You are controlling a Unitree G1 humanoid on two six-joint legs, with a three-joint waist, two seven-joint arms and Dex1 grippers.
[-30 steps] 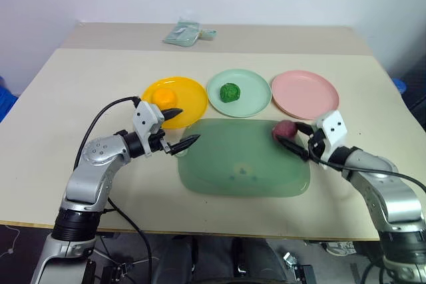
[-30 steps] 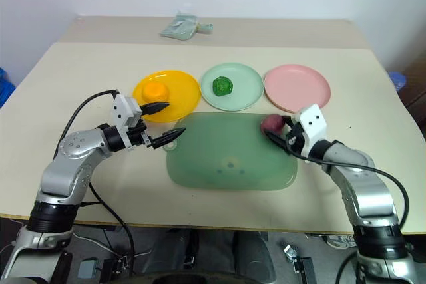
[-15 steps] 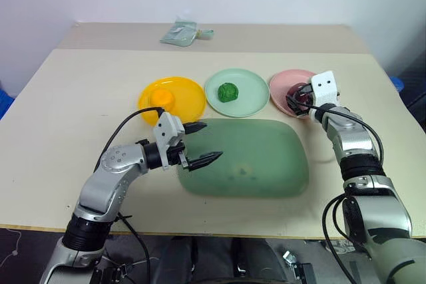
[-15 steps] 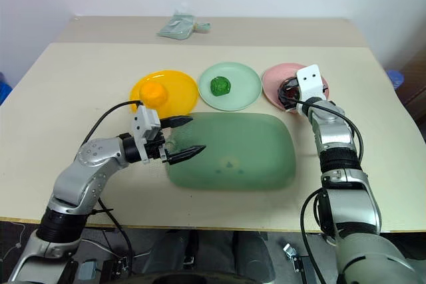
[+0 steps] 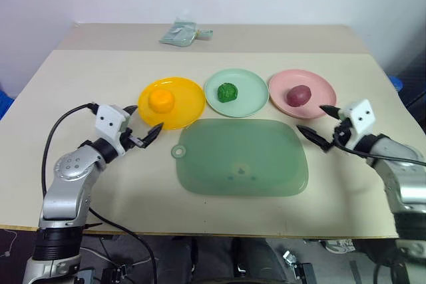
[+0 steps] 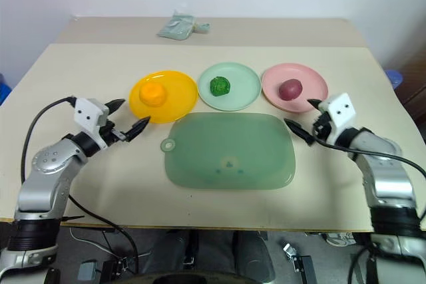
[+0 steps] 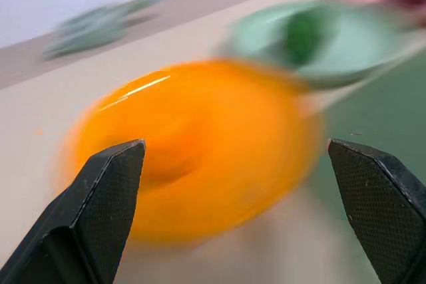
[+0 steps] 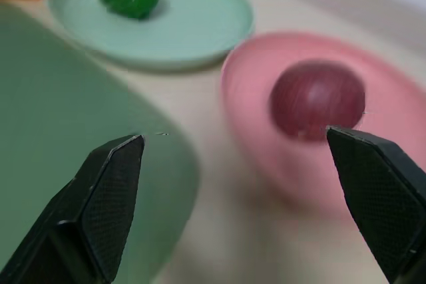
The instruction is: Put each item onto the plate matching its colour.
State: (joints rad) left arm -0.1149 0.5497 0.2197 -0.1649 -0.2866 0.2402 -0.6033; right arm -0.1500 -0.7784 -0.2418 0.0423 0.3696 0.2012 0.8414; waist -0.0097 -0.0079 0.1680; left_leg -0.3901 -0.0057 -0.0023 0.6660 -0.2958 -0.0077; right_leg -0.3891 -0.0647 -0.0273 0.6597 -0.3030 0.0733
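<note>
On the counter point(image 5: 80, 91), the orange toy food point(image 5: 161, 99) sat on the yellow-orange plate point(image 5: 186, 108), the bumpy green one point(image 5: 227, 92) on the mint plate point(image 5: 249, 98), the maroon one point(image 5: 297, 94) on the pink plate point(image 5: 319, 88). The green mat point(image 5: 239, 157) lay at their six o'clock. The left gripper point(image 5: 142, 136) and right gripper point(image 5: 317, 125) hung wide apart and empty.

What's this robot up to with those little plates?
It is sorting toy foods onto plates by colour, and all three now match: the orange item on the yellow-orange plate, the dark green item on the mint green plate, the maroon item on the pink plate. Both the left end effector and the right end effector are open and hold nothing, either side of a green mat.
</note>
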